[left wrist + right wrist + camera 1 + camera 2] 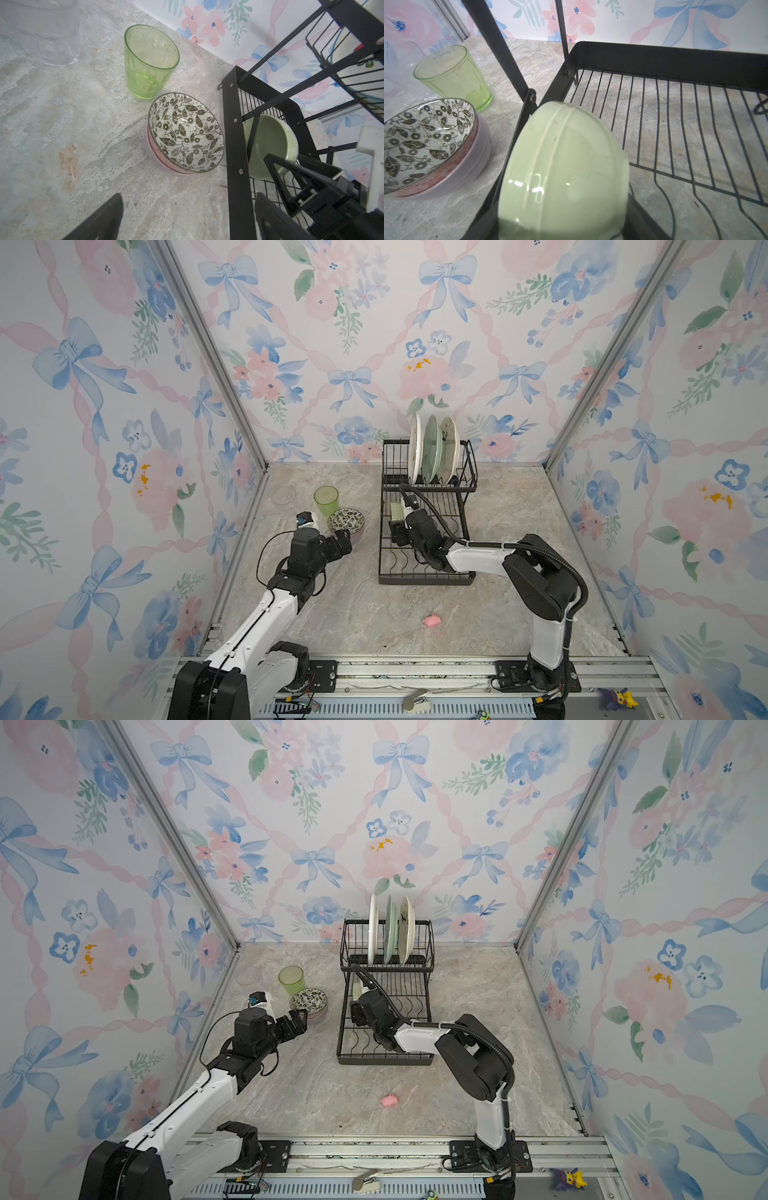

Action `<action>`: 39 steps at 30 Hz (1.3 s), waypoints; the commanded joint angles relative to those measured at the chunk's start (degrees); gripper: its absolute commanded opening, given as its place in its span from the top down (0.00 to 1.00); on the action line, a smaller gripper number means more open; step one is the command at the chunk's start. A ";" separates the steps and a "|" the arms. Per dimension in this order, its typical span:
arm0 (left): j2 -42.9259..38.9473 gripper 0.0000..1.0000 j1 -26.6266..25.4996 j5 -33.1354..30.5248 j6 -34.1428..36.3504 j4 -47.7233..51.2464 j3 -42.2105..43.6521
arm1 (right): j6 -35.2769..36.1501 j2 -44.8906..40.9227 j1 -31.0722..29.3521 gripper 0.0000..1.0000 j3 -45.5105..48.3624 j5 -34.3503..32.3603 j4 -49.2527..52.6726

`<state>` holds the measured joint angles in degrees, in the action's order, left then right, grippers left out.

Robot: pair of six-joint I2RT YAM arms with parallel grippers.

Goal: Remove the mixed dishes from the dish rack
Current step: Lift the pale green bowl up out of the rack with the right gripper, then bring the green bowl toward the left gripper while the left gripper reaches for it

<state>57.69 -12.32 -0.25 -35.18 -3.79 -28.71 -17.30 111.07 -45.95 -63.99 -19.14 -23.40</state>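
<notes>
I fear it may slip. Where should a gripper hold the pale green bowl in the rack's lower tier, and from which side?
Pinch the pale green bowl at its rim's front part, one jaw inside, one outside: it stands on edge, mouth toward the dish rack's left frame. Come from the front along the lower tier, probably; the upper tier crowds its back.

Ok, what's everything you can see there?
dish rack: one, black, back of table
plates: three, white, pale green, cream, upper tier
green bowl: one, pale green, on its side, lower tier
patterned bowl: one, black on white, inside lavender bowl
lavender bowl: one, lavender, left of rack
tumbler: one, green, behind bowls
clear glass: one, clear, left of tumbler
pink lump: one, pink, front of table
toy: one, purple, yellow, front ledge
left fingers: black, open, near stacked bowls
right fingers: black, at green bowl
</notes>
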 commanded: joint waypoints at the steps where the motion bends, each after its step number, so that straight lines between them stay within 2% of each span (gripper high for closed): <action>1: 0.13 0.02 0.38 0.77 -0.50 -1.34 0.54 | 2.62 -2.82 -0.86 0.42 1.35 -4.22 -0.41; 14: -0.03 0.02 0.40 2.35 -0.50 -1.08 0.76 | 0.47 -8.93 -1.60 0.44 5.86 -4.80 -0.80; 27: -1.82 0.02 -0.32 4.75 -2.30 -2.33 3.33 | -7.71 -19.30 -0.83 0.45 13.04 1.14 -1.66; 39: 1.37 0.02 -4.18 11.68 -6.80 -6.72 3.05 | -15.26 -25.25 -1.30 0.47 17.57 5.83 -4.27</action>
<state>58.37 -15.84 8.73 -40.05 -7.88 -25.98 -29.32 88.16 -46.94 -47.09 -14.74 -22.96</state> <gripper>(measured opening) 0.980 0.733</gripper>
